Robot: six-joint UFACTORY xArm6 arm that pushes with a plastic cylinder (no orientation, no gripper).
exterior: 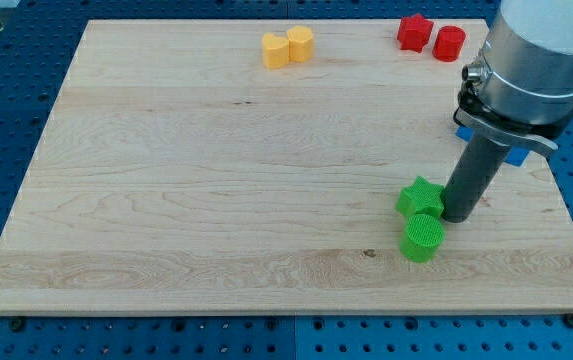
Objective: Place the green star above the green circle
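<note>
The green star [419,197] lies on the wooden board [216,180] at the view's lower right. The green circle [423,238] sits just below it, touching or nearly touching it. My tip [458,217] rests on the board right beside the star's right side, and up and to the right of the circle. The rod rises from there toward the view's upper right into the arm's grey body [531,60].
Two yellow blocks [276,50] [301,42] sit together at the view's top middle. A red star [415,32] and a red round block [449,43] sit at the top right. A blue block [516,153] shows partly behind the arm at the right edge.
</note>
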